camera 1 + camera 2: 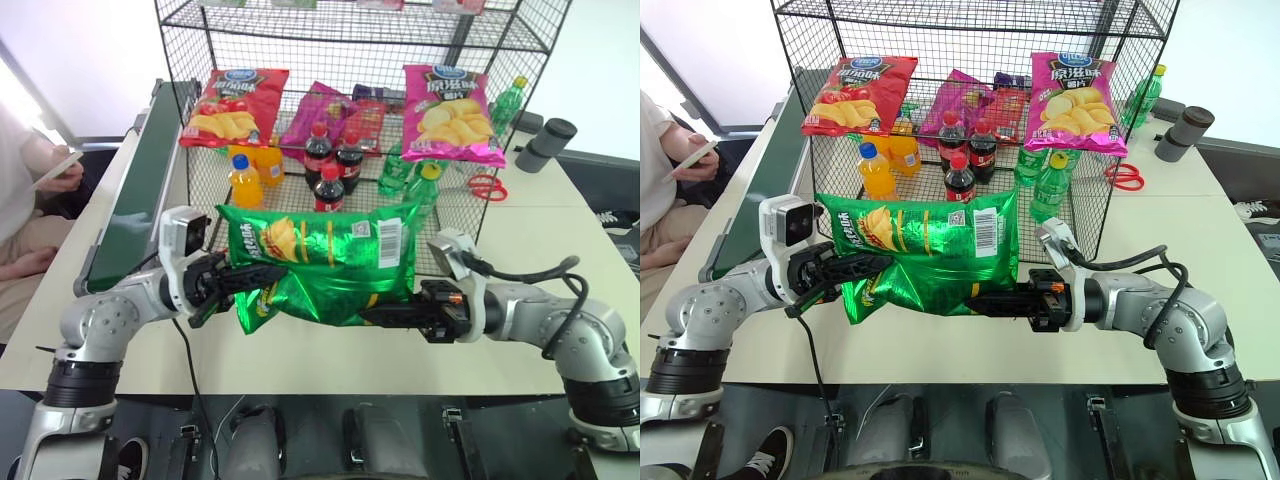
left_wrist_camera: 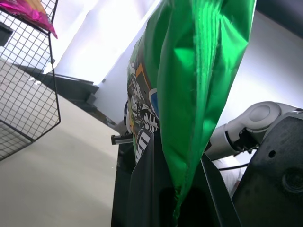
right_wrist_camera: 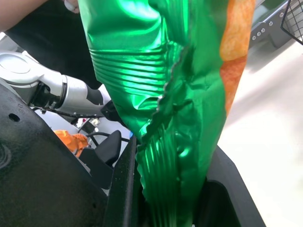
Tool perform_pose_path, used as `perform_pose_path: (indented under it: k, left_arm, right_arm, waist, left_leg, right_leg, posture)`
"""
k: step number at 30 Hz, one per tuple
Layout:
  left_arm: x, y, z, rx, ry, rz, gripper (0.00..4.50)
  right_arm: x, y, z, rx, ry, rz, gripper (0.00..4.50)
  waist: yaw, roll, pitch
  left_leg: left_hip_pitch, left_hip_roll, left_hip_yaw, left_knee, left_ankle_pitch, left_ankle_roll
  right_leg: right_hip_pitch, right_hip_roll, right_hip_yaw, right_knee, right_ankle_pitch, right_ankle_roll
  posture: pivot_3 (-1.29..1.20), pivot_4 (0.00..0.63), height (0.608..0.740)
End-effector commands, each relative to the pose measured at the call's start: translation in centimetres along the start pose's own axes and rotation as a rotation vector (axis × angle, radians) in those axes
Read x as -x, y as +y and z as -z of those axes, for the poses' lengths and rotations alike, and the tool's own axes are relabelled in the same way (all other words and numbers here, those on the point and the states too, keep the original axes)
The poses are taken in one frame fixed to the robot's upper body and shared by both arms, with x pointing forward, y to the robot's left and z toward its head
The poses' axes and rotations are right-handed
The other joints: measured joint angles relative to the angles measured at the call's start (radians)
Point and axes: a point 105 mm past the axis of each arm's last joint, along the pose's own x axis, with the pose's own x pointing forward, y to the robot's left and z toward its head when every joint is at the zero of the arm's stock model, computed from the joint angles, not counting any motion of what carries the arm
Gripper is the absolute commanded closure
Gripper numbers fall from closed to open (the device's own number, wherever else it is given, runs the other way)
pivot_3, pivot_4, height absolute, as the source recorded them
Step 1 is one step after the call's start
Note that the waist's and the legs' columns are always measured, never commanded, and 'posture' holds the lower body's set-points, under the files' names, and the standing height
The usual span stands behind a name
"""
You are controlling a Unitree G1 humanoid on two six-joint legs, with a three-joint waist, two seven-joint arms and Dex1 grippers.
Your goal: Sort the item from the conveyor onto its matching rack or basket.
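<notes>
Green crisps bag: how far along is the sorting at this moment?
Done: the green crisps bag is off the conveyor. In hand: it hangs above the table between the left gripper and right gripper, both clamped on it. Left: placing it in the black wire rack beside the other bags.

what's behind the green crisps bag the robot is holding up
Behind the green crisps bag stands the black wire rack, with cola bottles visible above the bag. The rack's lower front is covered by it.

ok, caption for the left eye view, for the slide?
Both grippers, left and right, hold a green crisps bag above the table, before the black wire rack.
</notes>
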Motion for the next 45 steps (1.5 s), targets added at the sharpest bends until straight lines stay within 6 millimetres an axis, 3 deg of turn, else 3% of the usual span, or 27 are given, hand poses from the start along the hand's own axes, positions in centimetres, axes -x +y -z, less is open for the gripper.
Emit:
perform_pose_path:
  k: [1,3,9,11,12,14,16,20,24,26,35,39,43,45]
  left_arm:
    - [1.4,0.5,-1.3,-0.098,-0.008,-0.102,4.23]
    - [1.7,0.5,-1.6,-0.108,-0.020,-0.114,3.66]
    - [4.0,1.2,-0.7,-0.151,0.017,-0.233,0.85]
    - [5.3,1.9,-1.0,-0.295,0.012,-0.344,0.01]
    - [5.8,2.1,-1.2,-0.353,0.000,-0.391,0.00]
    - [6.7,2.4,-1.9,-0.431,-0.050,-0.483,0.00]
    - [6.9,2.3,-1.9,-0.453,-0.065,-0.506,0.00]
    - [7.1,2.2,-2.5,-0.490,-0.137,-0.555,0.00]
    - [7.0,2.7,-2.4,-0.560,-0.127,-0.612,0.00]
    - [6.9,3.2,-2.8,-0.617,-0.125,-0.657,0.00]
    - [5.8,4.2,-3.0,-0.806,-0.134,-0.768,0.00]
    - [5.4,4.3,-2.3,-0.821,-0.142,-0.775,0.00]
    - [5.5,4.7,-1.5,-0.812,-0.136,-0.781,0.00]
    - [5.9,5.2,-1.2,-0.819,-0.120,-0.793,0.00]
  right_arm:
    - [0.6,-0.3,-0.7,0.056,-0.013,0.027,4.31]
    - [0.8,-0.6,-0.9,0.069,-0.020,0.044,4.31]
    - [2.3,-2.3,-2.2,0.243,-0.009,0.208,4.31]
    - [3.4,-3.3,-2.5,0.583,0.176,0.368,4.31]
    - [3.7,-3.5,-2.7,0.792,0.298,0.409,4.31]
    - [3.0,-2.6,-5.4,1.046,0.279,0.437,4.31]
    - [2.4,-1.7,-7.1,1.127,0.203,0.438,4.31]
    - [1.4,-0.2,-11.1,1.535,0.165,0.534,4.31]
    - [1.5,0.1,-13.6,1.722,0.119,0.622,4.31]
    - [2.3,-1.2,-15.2,1.756,0.143,0.755,4.31]
    - [1.8,-5.8,-17.6,1.925,0.337,1.047,4.31]
    - [0.9,-6.0,-18.9,1.933,0.274,1.132,4.31]
    - [2.0,-8.9,-19.1,1.865,0.414,1.254,4.31]
    - [2.6,-9.6,-19.8,1.818,0.382,1.333,4.31]
  waist:
    - [0.001,0.000,0.000]
    - [-0.001,0.000,0.000]
    - [0.000,0.000,0.000]
    - [0.000,0.000,0.000]
    - [0.000,0.001,0.000]
    - [0.000,0.000,0.000]
    - [-0.004,0.000,0.001]
    - [-0.002,0.000,0.001]
    - [0.002,0.000,0.000]
    - [0.002,0.000,0.000]
    - [-0.006,0.000,0.000]
    - [-0.005,0.000,0.000]
    - [-0.005,0.000,0.000]
    - [-0.003,0.000,0.000]
  left_leg:
    - [0.000,0.000,0.000,0.000,0.000,0.000]
    - [0.000,0.000,0.000,0.000,0.000,0.000]
    - [0.000,0.000,0.000,0.000,0.000,0.000]
    - [0.000,0.000,0.001,0.000,0.000,0.000]
    - [0.000,0.000,0.001,0.000,0.000,0.000]
    - [-0.001,-0.001,0.001,0.000,0.000,0.000]
    - [-0.001,0.000,0.001,0.000,0.000,0.000]
    - [-0.001,0.001,0.001,0.000,0.000,-0.001]
    - [-0.001,0.000,0.002,0.000,0.000,-0.001]
    - [-0.001,0.000,0.003,0.000,0.000,-0.001]
    - [0.000,0.001,0.006,0.000,0.001,-0.002]
    - [-0.001,0.001,0.008,-0.001,0.003,-0.005]
    - [-0.001,0.001,0.008,0.000,0.002,-0.003]
    - [0.000,0.001,0.008,0.000,0.002,-0.003]
  right_leg:
    - [0.000,0.000,0.000,0.000,0.000,0.000]
    - [0.000,0.000,0.000,0.000,0.000,0.000]
    - [0.000,0.000,0.000,0.000,0.000,0.000]
    - [-0.001,0.000,0.000,0.000,0.000,0.000]
    - [-0.001,-0.001,0.000,0.000,0.000,0.000]
    - [-0.002,-0.001,0.000,-0.001,0.000,0.000]
    - [-0.002,-0.001,0.000,0.000,0.000,0.000]
    - [-0.002,0.000,0.000,0.000,0.000,0.000]
    - [-0.001,-0.001,0.000,0.000,0.000,0.000]
    - [-0.001,-0.002,0.000,0.000,0.000,0.000]
    - [-0.003,-0.001,0.001,0.001,0.000,0.000]
    - [-0.003,-0.001,0.001,0.000,0.000,0.000]
    - [-0.003,-0.002,0.001,0.001,0.000,0.000]
    - [-0.003,-0.002,0.000,0.001,0.000,0.000]
  posture:
    - [0.00,0.150,0.740]
    - [0.00,0.150,0.740]
    - [0.00,0.150,0.740]
    - [0.00,0.150,0.740]
    - [0.00,0.150,0.740]
    - [0.00,0.150,0.740]
    - [0.00,0.150,0.740]
    - [0.00,0.150,0.740]
    - [0.00,0.150,0.740]
    - [0.00,0.150,0.740]
    - [0.00,0.150,0.740]
    - [0.00,0.150,0.740]
    - [0.00,0.150,0.740]
    - [0.00,0.150,0.740]
